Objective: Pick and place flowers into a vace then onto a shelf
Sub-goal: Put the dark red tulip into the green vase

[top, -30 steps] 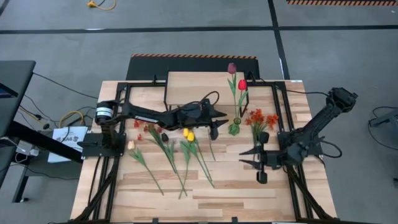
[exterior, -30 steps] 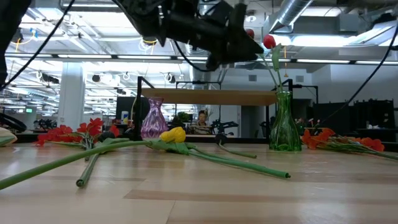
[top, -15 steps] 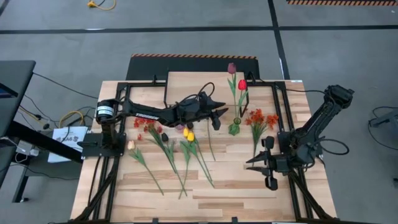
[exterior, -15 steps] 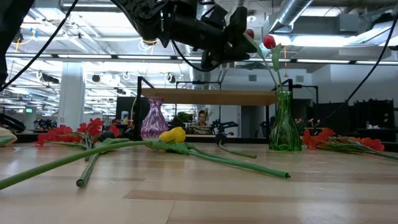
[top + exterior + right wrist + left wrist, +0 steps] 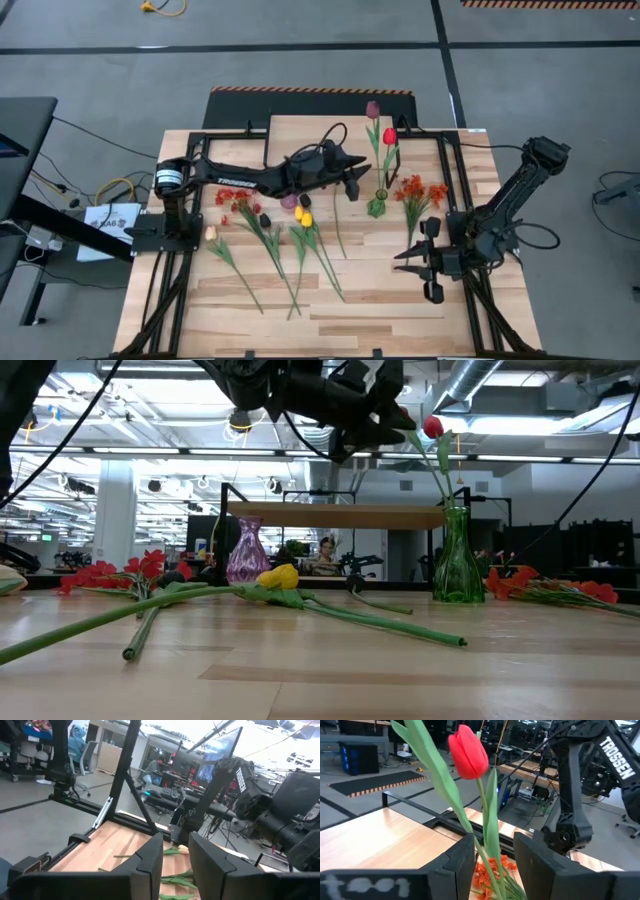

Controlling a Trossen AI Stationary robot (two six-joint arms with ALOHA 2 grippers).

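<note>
A light wood-plank worktop (image 5: 330,315) carries everything. At its far edge stands the shelf (image 5: 310,135), a low light-wood board on thin black legs. In the low view a purple vase (image 5: 246,550) stands near the shelf, and a green glass vase (image 5: 457,556) stands upright on the worktop holding tulips. Loose flowers (image 5: 270,235) lie flat across the middle of the worktop, their stems pointing toward the near edge, among them a yellow tulip (image 5: 278,576). An orange-red blossom spray (image 5: 418,195) lies just beside the green vase. Black frame rails (image 5: 160,290) run along both sides of the worktop.
</note>
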